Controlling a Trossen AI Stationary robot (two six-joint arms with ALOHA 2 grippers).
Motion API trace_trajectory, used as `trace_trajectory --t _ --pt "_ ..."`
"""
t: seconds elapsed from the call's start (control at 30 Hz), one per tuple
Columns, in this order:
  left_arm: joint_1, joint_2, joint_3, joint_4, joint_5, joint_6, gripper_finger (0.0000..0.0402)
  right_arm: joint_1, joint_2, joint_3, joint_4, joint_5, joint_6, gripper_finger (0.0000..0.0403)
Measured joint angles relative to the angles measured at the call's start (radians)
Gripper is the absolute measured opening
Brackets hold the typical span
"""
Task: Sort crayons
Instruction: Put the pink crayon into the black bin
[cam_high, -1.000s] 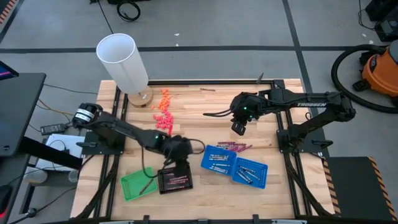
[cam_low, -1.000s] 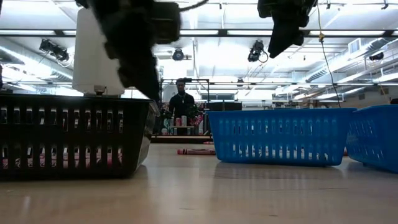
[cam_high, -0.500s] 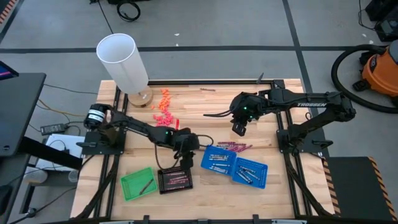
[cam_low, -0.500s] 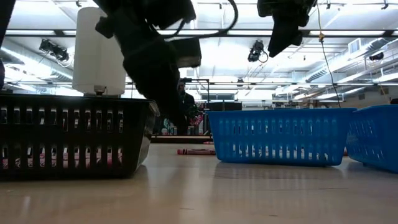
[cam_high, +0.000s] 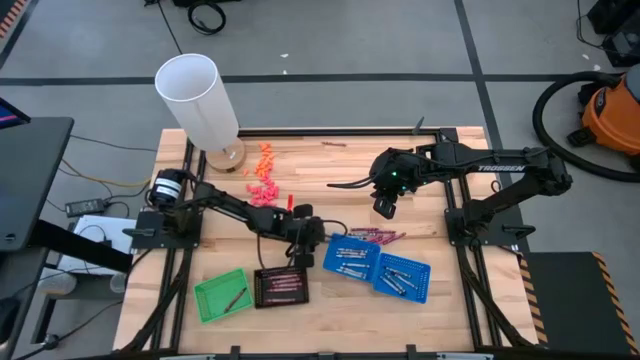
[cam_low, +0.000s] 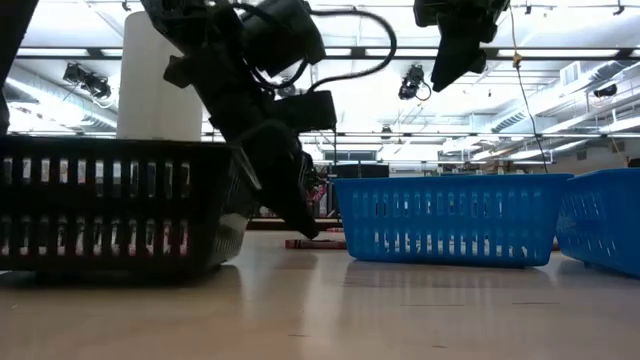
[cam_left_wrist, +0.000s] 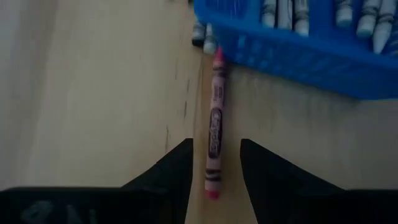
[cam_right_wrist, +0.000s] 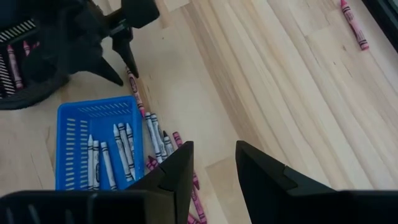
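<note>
A magenta crayon (cam_left_wrist: 214, 118) lies flat on the wood next to the left blue basket (cam_high: 350, 258), its far tip at the basket's wall. My left gripper (cam_left_wrist: 216, 144) is low over the table, open, with one finger on each side of the crayon's near end and a gap showing on both sides. More magenta crayons (cam_high: 375, 236) lie in a row behind the blue baskets, and grey ones (cam_right_wrist: 109, 155) lie inside. My right gripper (cam_high: 383, 208) hangs open, high above the table's far middle, holding nothing.
A black basket (cam_high: 282, 288) with magenta crayons and a green tray (cam_high: 220, 295) sit near the front edge. A second blue basket (cam_high: 402, 277) stands to the right. A heap of orange-pink pieces (cam_high: 262, 180) and a white cylinder (cam_high: 200, 100) are at the far left. One stray crayon (cam_right_wrist: 351, 22) lies at the far edge.
My left gripper has swung from above the black basket toward the table's right and far side. It has come down low beside the blue basket and rolled about its own axis, so its fingers now flank the lone magenta crayon. Its opening has stayed the same.
</note>
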Motion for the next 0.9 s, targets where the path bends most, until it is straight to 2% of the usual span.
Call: trace_trajectory --t 0.13,0.27,0.33,0.57,0.9 --pt "0.034 0.020 0.000 -0.001 0.089 -0.021 0.0142 0.000 0.000 0.000 0.000 0.000 -0.003 0.0128" --pt "0.037 0.019 0.000 -0.004 0.107 -0.018 0.0136 0.000 0.000 0.000 0.000 -0.007 -0.007 0.0128" --pt "0.036 0.019 0.000 -0.008 0.112 -0.018 0.0118 0.000 0.000 0.000 0.000 -0.007 -0.014 0.0128" --pt "0.023 0.018 0.000 -0.012 0.132 -0.035 0.0016 0.000 0.000 0.000 0.000 -0.007 -0.025 0.0128" --pt "0.022 0.007 0.000 -0.051 0.125 -0.065 0.0019 0.000 0.000 0.000 0.000 -0.007 -0.026 0.0128"
